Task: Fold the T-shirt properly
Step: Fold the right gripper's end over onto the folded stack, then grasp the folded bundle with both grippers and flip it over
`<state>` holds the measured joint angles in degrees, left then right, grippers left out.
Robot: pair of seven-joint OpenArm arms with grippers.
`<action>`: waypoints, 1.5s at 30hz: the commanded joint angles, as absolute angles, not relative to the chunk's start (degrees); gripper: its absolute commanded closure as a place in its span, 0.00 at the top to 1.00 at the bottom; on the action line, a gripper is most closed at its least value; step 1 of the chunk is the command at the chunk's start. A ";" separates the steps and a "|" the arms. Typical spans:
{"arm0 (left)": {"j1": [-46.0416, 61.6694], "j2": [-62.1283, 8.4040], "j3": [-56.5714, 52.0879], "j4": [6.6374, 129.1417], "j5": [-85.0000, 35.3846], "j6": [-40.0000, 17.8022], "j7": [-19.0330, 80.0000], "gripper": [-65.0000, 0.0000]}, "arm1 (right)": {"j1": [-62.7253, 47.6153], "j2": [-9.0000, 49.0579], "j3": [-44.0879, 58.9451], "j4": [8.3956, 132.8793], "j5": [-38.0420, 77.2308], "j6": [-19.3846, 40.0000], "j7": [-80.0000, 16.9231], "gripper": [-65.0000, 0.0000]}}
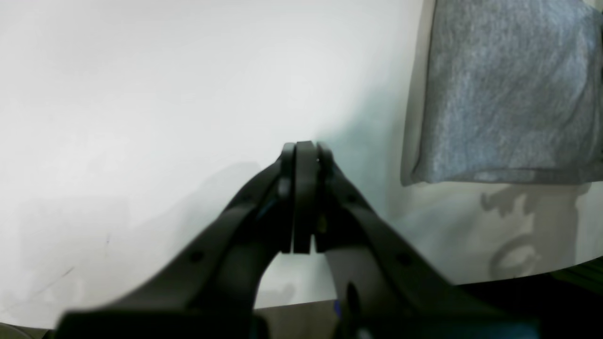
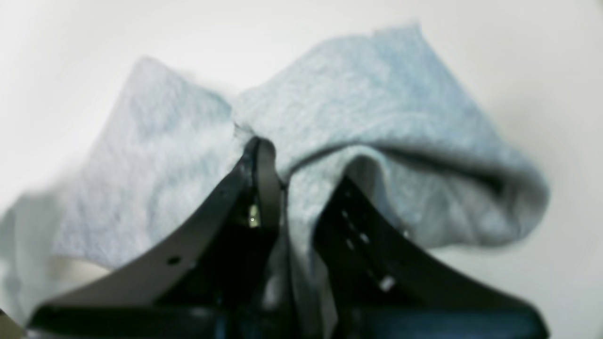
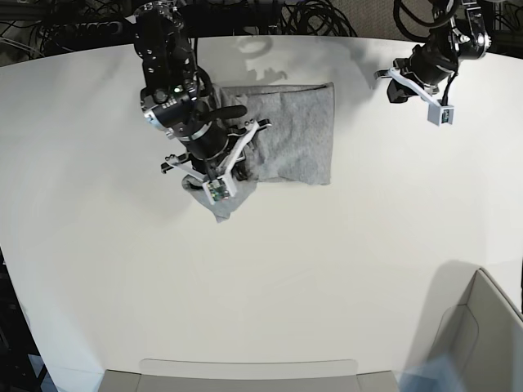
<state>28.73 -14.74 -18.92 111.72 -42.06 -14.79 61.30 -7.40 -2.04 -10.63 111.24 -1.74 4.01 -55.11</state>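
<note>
White surface (image 3: pixel 270 278) spans the base view, far edge curved. The T-shirt (image 3: pixel 298 139) lies partly folded near the far edge, left of centre — a flat grey rectangle, with a bunched portion at its near-left side. Right tool (image 2: pixel 282 188) is clamped on a fold of that bunched cloth; fabric sits between its fingers and drapes to both sides. Left tool (image 1: pixel 305 155) hangs over bare surface toward the far-right corner, well apart from the shirt — fingers pressed together, holding nothing.

Robot lab — white table (image 3: pixel 327 269), cables (image 3: pixel 270 15)
</note>
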 commanded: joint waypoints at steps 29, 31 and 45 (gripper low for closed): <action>28.26 -15.34 -18.95 112.40 -42.86 -15.16 60.53 0.00 | -0.40 -7.34 -37.23 96.13 -24.57 4.00 -53.49 0.37; 28.26 -15.34 -18.86 112.40 -42.86 -15.16 60.53 0.00 | -0.04 -7.34 -39.52 96.13 -24.57 4.00 -53.85 0.37; 28.26 -15.34 -18.86 112.40 -42.86 -15.16 60.53 0.00 | 2.68 -5.85 -49.45 102.02 -24.66 4.00 -53.49 0.33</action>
